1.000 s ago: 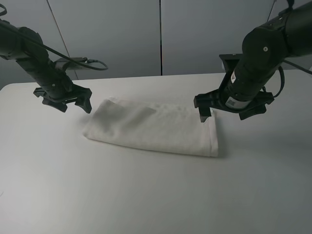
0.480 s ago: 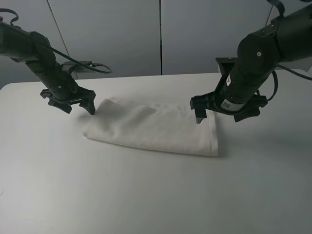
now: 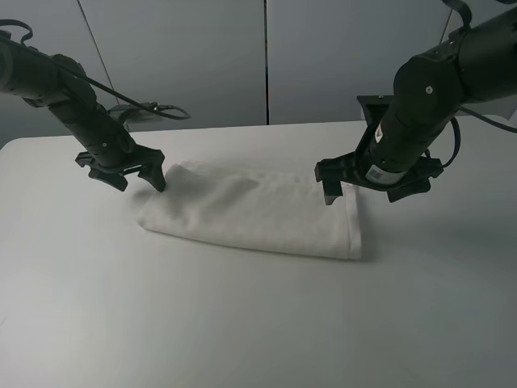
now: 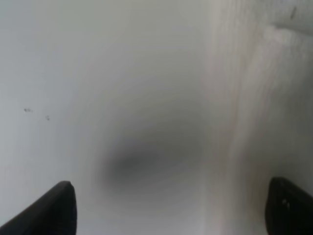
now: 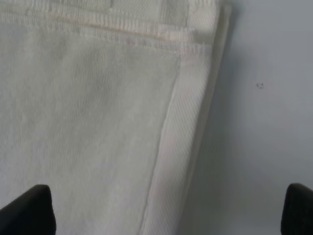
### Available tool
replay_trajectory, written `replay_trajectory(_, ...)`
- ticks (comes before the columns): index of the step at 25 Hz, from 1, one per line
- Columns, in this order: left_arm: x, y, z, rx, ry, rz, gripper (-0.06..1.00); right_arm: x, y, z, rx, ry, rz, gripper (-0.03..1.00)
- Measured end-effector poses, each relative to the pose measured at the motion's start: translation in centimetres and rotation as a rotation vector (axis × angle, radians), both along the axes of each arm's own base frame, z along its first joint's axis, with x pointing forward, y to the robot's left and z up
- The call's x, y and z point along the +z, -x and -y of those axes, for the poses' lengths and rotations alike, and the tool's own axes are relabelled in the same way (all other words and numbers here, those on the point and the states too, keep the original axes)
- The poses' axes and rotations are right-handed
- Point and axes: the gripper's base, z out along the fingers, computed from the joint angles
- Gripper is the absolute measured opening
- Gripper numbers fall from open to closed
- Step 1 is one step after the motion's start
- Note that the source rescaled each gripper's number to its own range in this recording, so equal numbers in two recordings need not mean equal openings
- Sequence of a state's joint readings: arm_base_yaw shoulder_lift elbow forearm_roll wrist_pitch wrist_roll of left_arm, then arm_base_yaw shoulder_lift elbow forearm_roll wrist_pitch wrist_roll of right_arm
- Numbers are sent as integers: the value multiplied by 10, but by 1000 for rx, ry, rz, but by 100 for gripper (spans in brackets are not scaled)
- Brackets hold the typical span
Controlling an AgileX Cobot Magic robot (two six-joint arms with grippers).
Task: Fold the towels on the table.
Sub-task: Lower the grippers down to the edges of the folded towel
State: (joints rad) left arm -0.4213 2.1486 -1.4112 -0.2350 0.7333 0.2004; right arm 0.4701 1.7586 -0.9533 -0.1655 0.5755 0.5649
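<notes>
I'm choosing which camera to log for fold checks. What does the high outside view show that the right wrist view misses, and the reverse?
Only the high view: the whole towel, both arms, the open left claw at the towel's left end, the grey wall. Only the right wrist view: the towel's stitched hem and woven band up close, a tiny dark speck on the table. Both: the towel's right end, the white table, the open right claw over that end.
</notes>
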Motion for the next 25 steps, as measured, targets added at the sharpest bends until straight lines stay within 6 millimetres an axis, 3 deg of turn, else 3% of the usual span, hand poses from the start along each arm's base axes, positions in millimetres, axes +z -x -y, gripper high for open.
replay_trajectory(13,0,0,-4,-14,-50,-6,100,0,0,-1,-9,-17,2,100)
replay_trajectory(19,-16,-1,-3,-17,-72,-60,100,0,0,-1,-6,-17,1,100)
replay_trajectory(25,-17,1,-2,-35,-128,-55,100,-4,0,-2,-13,-18,-12,100)
